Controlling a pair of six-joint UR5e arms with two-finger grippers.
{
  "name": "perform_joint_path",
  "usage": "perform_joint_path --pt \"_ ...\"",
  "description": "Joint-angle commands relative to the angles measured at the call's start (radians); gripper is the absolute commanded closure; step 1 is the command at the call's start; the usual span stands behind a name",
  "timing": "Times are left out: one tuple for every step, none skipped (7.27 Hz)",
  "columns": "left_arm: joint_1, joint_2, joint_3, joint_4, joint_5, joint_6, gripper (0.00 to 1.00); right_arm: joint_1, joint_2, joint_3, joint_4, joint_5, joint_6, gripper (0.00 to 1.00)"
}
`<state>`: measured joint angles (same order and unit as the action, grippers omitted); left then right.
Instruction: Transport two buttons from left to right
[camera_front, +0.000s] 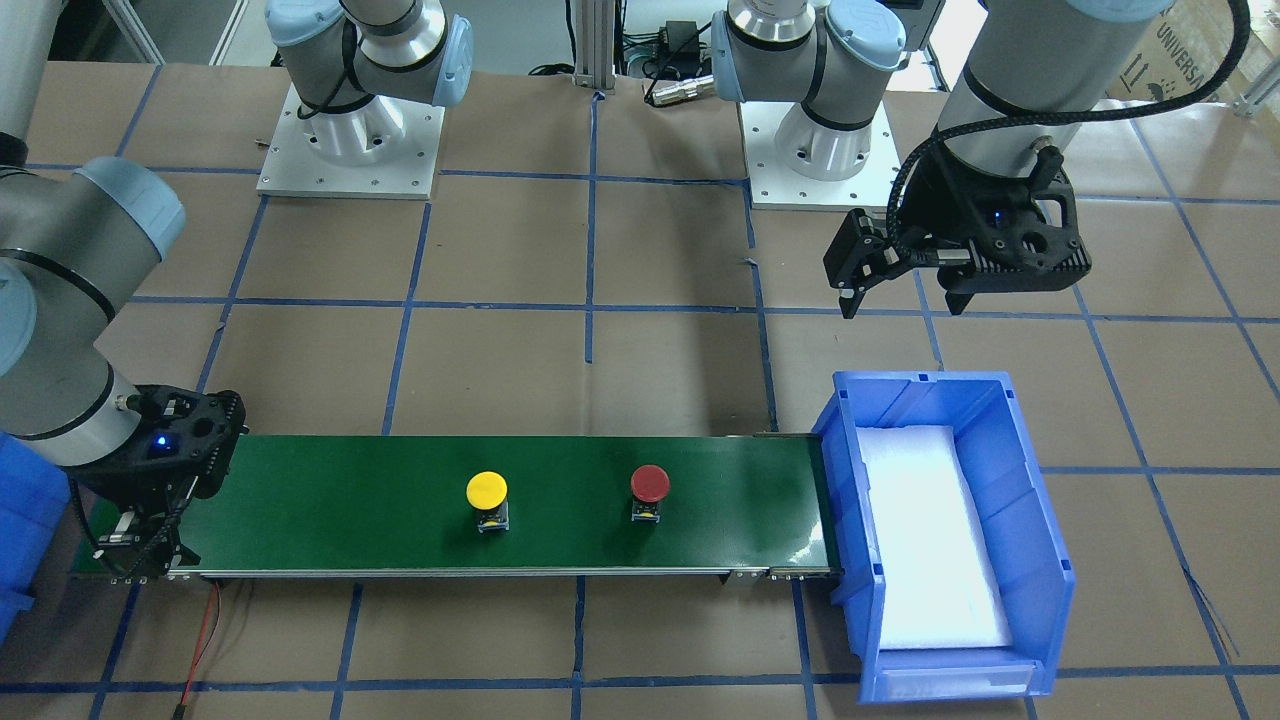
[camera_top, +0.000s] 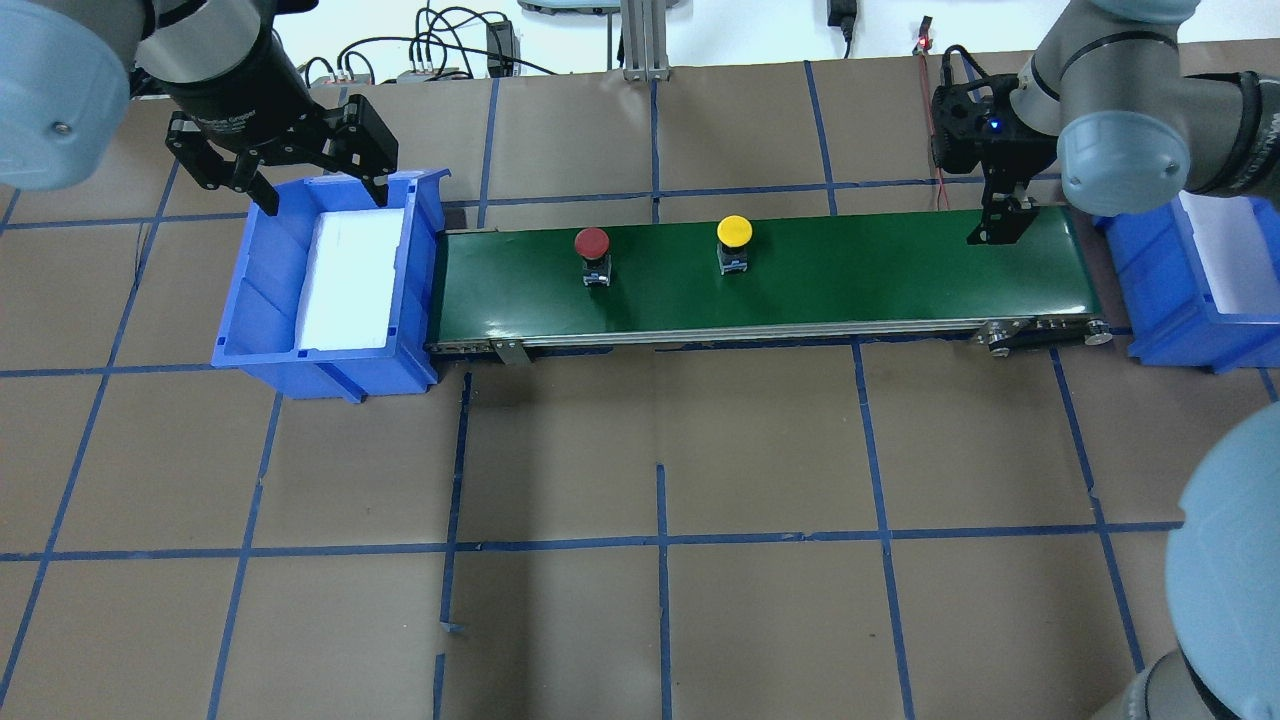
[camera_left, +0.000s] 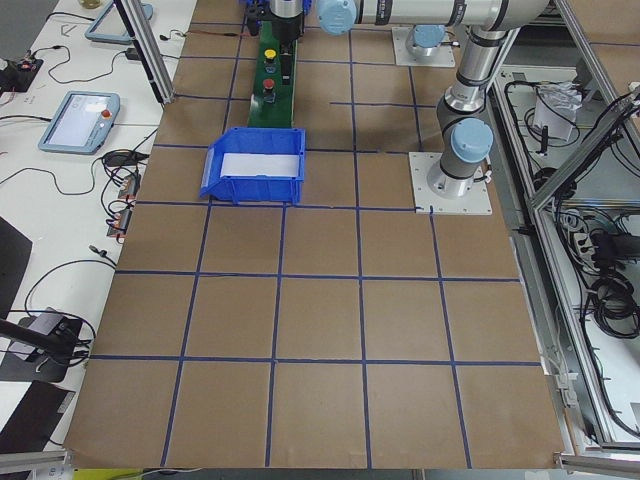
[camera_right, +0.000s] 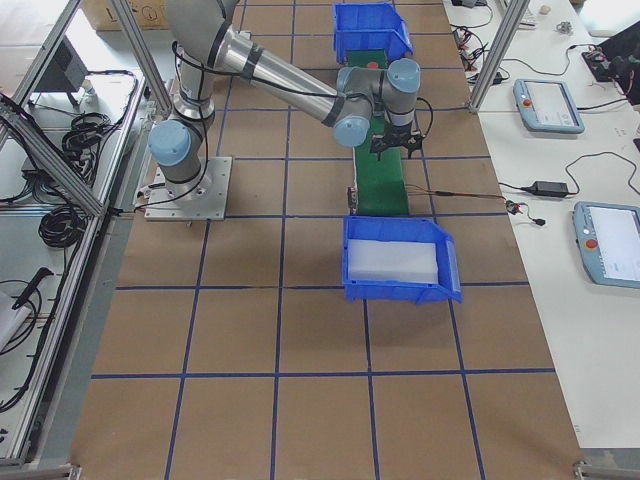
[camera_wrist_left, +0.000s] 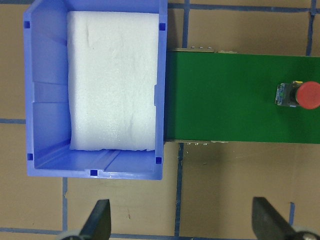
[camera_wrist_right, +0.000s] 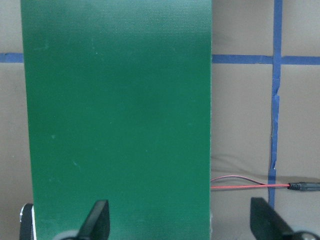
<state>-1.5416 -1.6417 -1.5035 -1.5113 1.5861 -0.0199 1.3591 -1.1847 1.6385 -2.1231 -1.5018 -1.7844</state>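
Buttons stand upright on a green conveyor (camera_top: 850, 270): red button (camera_top: 591, 243) leftward, yellow button (camera_top: 734, 232) mid-belt. Left gripper (camera_front: 900, 303) hangs spread beside the blue bin (camera_top: 250, 300). Right gripper (camera_top: 1000, 225), also spread, hangs over the belt's right end, likely to collect them.

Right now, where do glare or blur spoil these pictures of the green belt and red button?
Front-facing view: pale glare on the green conveyor belt, at its end beside the blue plastic bin. Left wrist view: the red round-capped push button is sharp; the fingertips of the left gripper are blurred.

Both end effectors (camera_wrist_left: 181, 216) (camera_wrist_right: 178, 216) wide, empty.
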Motion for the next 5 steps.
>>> perform_joint_path --pt "0.001 0.005 -0.001 -0.001 0.000 0.000 0.00 0.000 0.002 0.001 0.000 0.006 -0.001 0.00" --pt "0.000 0.005 -0.001 -0.001 0.000 -0.002 0.00 0.000 0.002 0.001 0.000 0.008 -0.001 0.00" --pt "0.000 0.006 -0.003 -0.001 0.000 -0.002 0.00 0.000 0.004 0.003 0.000 0.005 -0.004 0.00" --pt "0.000 0.006 -0.003 -0.001 0.000 -0.002 0.00 0.000 0.002 0.003 0.000 0.002 -0.004 0.00" --pt "0.000 0.006 -0.003 -0.003 0.000 -0.002 0.00 0.000 0.004 0.003 0.000 0.005 -0.004 0.00"
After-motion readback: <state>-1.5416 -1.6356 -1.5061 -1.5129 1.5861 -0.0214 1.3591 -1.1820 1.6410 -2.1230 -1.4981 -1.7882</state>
